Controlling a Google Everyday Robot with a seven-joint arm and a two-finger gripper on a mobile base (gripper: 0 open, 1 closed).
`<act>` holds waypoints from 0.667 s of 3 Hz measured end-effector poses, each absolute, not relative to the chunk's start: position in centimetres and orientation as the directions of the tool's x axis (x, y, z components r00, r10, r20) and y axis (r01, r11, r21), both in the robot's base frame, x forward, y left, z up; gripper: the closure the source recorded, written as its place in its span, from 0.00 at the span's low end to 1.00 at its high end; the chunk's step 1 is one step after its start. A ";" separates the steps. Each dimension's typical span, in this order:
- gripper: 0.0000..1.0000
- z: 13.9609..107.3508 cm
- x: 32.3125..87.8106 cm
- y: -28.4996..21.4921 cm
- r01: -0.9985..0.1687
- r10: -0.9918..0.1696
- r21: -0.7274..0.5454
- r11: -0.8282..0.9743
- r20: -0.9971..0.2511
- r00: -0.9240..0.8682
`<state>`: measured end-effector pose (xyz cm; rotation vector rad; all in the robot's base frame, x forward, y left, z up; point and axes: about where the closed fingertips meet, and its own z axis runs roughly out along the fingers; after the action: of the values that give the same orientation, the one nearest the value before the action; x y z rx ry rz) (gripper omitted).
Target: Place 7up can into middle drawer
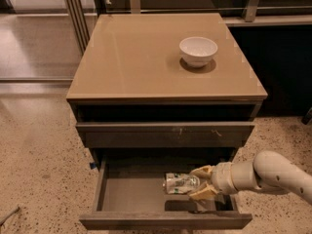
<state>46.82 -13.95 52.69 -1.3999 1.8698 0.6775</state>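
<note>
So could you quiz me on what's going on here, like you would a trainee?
1. True or false: the gripper, inside the open drawer, is shut on the can.
2. Where is the bowl? A) in the drawer B) on the cabinet top C) on the floor
3. Fill in: the can is held lying on its ___.
Key: 1 true; 2 B; 3 side.

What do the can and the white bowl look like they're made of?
The 7up can, held sideways in the gripper over the open middle drawer, looks like thin metal: silvery and reflective. The white bowl looks like glazed ceramic, possibly plastic: smooth, glossy.
</note>
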 end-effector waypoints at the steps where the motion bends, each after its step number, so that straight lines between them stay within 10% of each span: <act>1: 1.00 46.1 47.1 -13.0 -0.963 -0.558 0.041 0.267 -0.808 -0.190; 2: 1.00 46.1 47.1 -13.0 -0.963 -0.558 0.041 0.267 -0.808 -0.189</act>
<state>47.12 -13.00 46.13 -1.3777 1.8522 0.7485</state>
